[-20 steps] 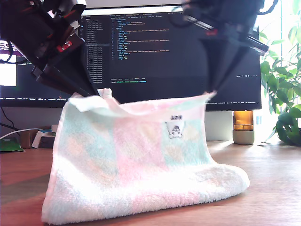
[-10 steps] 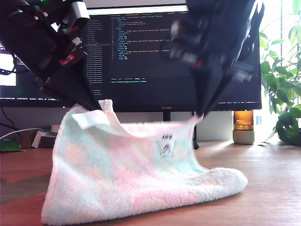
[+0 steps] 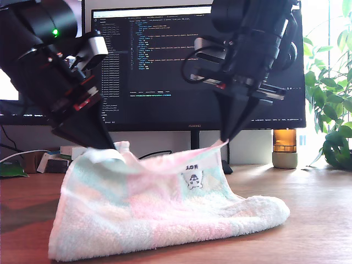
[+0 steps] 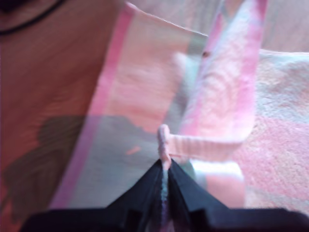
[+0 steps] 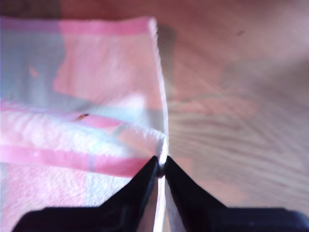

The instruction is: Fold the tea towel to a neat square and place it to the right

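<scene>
Folding the one tea towel (image 3: pixel 159 214), lying on the desk (image 3: pixel 319 220) near its front edge with two corners lifted, should go well if my first gripper (image 4: pixel 164 166) and my second gripper (image 5: pixel 161 166), both clamped on corners, lower evenly onto matching edges.

Two black arms. Arm at the exterior view's left (image 3: pixel 55 82): matte black housing, green LED lit, white block, red markings near wrist. Arm at the exterior view's right (image 3: pixel 247 55): black body, looping black cables, grey bracket, small red spot. My first gripper (image 4: pixel 164 181) and my second gripper (image 5: pixel 161 181): tapered black wedge fingers.
</scene>
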Controlling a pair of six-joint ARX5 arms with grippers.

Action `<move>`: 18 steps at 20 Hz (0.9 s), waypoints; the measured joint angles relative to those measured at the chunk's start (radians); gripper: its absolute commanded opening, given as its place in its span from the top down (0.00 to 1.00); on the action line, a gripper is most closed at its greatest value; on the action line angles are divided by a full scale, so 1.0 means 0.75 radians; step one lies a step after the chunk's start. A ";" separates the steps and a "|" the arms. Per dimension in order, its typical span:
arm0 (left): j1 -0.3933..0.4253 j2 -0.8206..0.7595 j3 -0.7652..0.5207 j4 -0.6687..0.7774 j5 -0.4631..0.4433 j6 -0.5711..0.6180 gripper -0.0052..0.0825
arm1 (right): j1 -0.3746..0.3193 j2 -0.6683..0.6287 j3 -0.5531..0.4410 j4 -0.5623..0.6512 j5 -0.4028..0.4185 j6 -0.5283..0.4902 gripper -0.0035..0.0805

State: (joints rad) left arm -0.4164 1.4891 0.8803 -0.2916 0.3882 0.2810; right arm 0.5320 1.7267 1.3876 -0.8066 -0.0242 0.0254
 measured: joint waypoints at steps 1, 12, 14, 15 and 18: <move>0.016 0.000 0.000 0.018 0.003 0.000 0.96 | -0.001 0.000 0.003 0.003 0.007 0.001 0.97; 0.065 0.002 0.000 0.042 0.034 -0.001 0.96 | 0.009 0.151 0.007 0.148 0.007 0.006 0.97; 0.065 0.030 0.000 0.058 0.040 -0.001 0.96 | 0.014 0.178 0.007 0.178 0.006 0.022 0.97; 0.065 0.063 0.000 0.076 0.040 -0.001 0.96 | 0.017 0.179 0.007 0.209 0.006 0.031 0.97; 0.065 0.181 0.000 0.123 0.038 -0.001 0.96 | 0.025 0.179 0.008 0.300 -0.005 0.052 0.97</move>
State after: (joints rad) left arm -0.3676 1.6249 0.8803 -0.1997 0.4168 0.2806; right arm 0.5510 1.8610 1.3933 -0.5819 -0.0277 0.0643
